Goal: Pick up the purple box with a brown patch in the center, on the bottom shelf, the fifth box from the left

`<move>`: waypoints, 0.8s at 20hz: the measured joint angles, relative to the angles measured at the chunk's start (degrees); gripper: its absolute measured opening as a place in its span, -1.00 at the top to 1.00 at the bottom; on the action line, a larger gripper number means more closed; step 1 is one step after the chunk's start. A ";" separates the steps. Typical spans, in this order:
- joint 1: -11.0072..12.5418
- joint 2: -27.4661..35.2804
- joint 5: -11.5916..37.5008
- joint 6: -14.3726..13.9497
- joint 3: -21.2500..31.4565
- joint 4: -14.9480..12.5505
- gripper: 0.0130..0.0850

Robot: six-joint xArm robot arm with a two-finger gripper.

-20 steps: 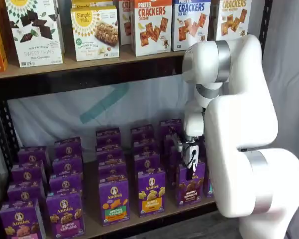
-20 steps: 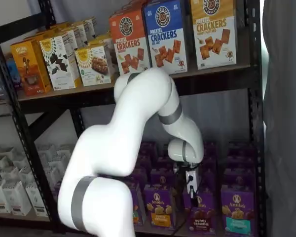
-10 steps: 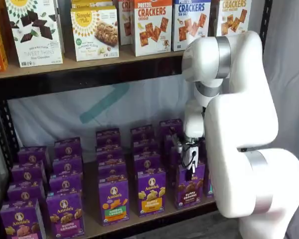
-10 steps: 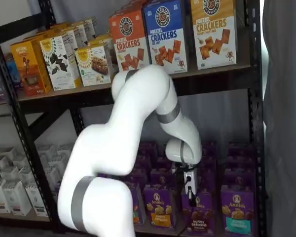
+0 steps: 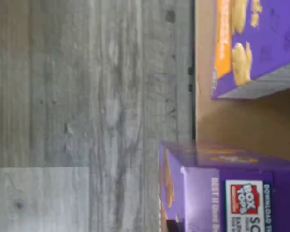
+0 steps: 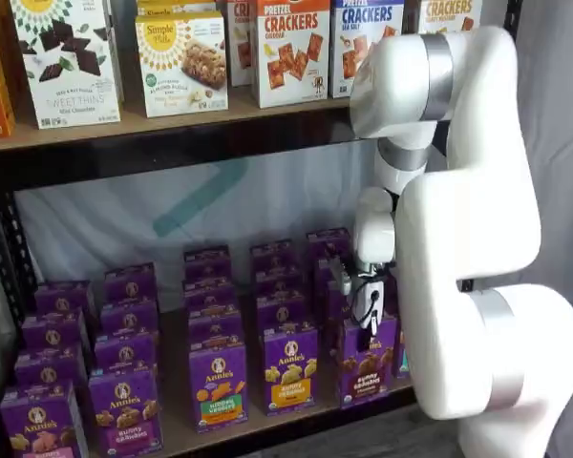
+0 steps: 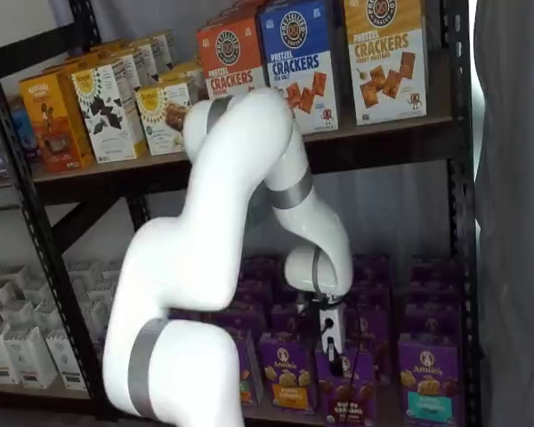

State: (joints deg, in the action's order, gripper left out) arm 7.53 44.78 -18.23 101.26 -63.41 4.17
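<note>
- Gripping the small upright purple carton with dark brown bunny cookies across its middle [image 6: 366, 362], the black-fingered pincer [image 6: 365, 335] is closed on the carton's top edge in both shelf views.
- The purple carton [image 7: 347, 393] sits at the front edge of the tan wooden bottom shelf [image 6: 258, 424], tilted out of line with its neighbours.
- Just beside it stands a purple carton with a yellow-orange patch [image 6: 289, 369]; on the other side, in a shelf view, a purple carton with a teal patch [image 7: 426, 377].
- The white robot arm [image 6: 458, 239] reaches down in front of the rack.
- Cracker boxes [image 6: 291, 50] occupy the upper board.
- The wrist view shows grey wood-grain floor [image 5: 87, 116] beyond the shelf edge and two purple cartons.
</note>
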 joint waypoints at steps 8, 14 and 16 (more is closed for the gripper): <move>-0.79 -12.41 0.60 0.24 12.33 1.12 0.56; -0.75 -20.57 -1.08 -0.49 18.30 0.41 0.56; -0.73 -22.97 -2.50 -1.19 19.57 -0.30 0.56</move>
State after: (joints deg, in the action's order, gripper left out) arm 6.80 21.80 -20.73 100.07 -43.84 3.86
